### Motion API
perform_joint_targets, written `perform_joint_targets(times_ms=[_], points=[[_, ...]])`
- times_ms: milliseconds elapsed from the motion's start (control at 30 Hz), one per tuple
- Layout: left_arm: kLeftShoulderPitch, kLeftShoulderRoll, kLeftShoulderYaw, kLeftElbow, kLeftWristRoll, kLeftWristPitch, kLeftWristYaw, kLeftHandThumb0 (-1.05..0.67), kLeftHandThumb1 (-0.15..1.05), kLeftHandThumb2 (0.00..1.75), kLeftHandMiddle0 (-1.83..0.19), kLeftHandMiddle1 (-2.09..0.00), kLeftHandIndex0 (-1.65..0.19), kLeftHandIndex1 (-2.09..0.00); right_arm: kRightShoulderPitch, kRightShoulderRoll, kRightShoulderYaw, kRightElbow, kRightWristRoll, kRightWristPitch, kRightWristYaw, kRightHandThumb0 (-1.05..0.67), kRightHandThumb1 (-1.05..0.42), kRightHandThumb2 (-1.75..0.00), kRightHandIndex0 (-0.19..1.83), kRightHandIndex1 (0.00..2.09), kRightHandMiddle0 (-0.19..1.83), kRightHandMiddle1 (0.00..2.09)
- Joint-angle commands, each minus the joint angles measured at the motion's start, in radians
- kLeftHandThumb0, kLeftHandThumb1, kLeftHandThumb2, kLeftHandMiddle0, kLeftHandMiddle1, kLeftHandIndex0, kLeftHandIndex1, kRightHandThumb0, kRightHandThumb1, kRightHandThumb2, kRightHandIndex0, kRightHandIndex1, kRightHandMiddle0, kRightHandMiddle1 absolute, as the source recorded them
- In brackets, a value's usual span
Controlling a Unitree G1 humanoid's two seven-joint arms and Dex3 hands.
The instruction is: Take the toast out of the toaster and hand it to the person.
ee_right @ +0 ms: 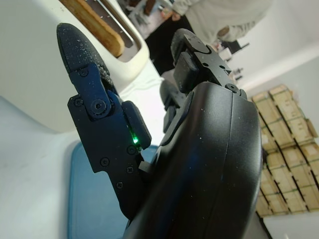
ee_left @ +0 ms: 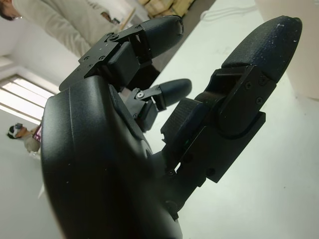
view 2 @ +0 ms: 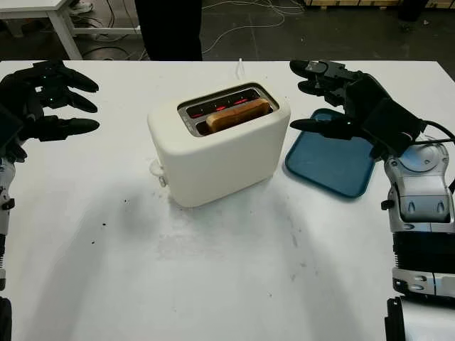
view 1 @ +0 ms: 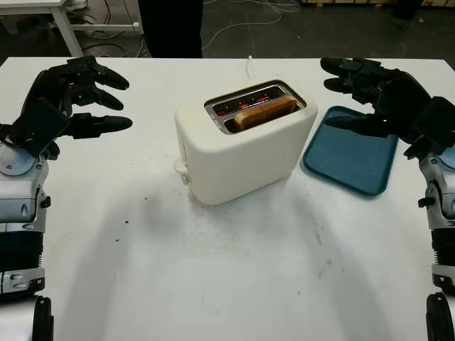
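Observation:
A cream toaster [view 1: 245,145] stands in the middle of the white table [view 1: 227,270]. One browned slice of toast [view 1: 265,112] sticks up from its nearer slot; the far slot glows red inside. My left hand [view 1: 85,99] is open, raised well to the left of the toaster and holding nothing. My right hand [view 1: 355,89] is open to the right of the toaster, above the blue tray [view 1: 352,160], also holding nothing. A person in dark trousers [view 1: 170,28] stands beyond the table's far edge.
The blue tray lies flat just right of the toaster. The toaster's white cord [view 1: 250,67] runs off the far edge. Cables lie on the dark floor [view 1: 284,25] behind, and a white table leg [view 1: 64,28] stands at the far left.

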Motion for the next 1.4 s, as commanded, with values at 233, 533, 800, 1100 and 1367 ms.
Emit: perform_joint_targets(times_ms=[233, 533, 800, 1100, 1367], points=[[-0.005, -0.002, 0.001, 0.003, -0.001, -0.012, 0.004, -1.05, 0.58, 0.00, -0.67, -1.03, -0.65, -0.95, -0.005, 0.004, 0.002, -0.018, 0.004, 0.012, -0.007, -0.69, -0.74, 0.00, 0.10, 0.59, 0.43, 0.00], [-0.003, -0.001, 0.003, -0.006, -0.007, 0.004, 0.002, -1.05, 0.56, 0.00, -0.65, -1.04, -0.64, -0.95, -0.005, 0.005, 0.003, -0.009, 0.002, -0.007, -0.004, -0.71, -0.75, 0.00, 0.10, 0.59, 0.43, 0.00], [-0.003, -0.002, 0.002, -0.003, -0.004, -0.002, 0.004, -1.05, 0.56, 0.00, -0.65, -1.05, -0.64, -0.95, -0.002, 0.006, 0.001, -0.011, 0.002, -0.003, -0.007, -0.73, -0.75, 0.00, 0.10, 0.60, 0.43, 0.00], [-0.002, -0.002, 0.000, -0.009, -0.001, 0.003, 0.006, -1.05, 0.56, 0.00, -0.65, -1.06, -0.63, -0.96, -0.002, 0.005, 0.000, -0.011, 0.001, -0.003, -0.009, -0.72, -0.75, 0.00, 0.12, 0.60, 0.44, 0.01], [0.000, -0.001, 0.001, -0.001, 0.000, -0.006, 0.005, -1.05, 0.57, 0.01, -0.65, -1.06, -0.63, -0.97, -0.003, 0.003, 0.003, -0.011, -0.003, -0.007, -0.008, -0.71, -0.75, 0.00, 0.11, 0.60, 0.43, 0.00]])
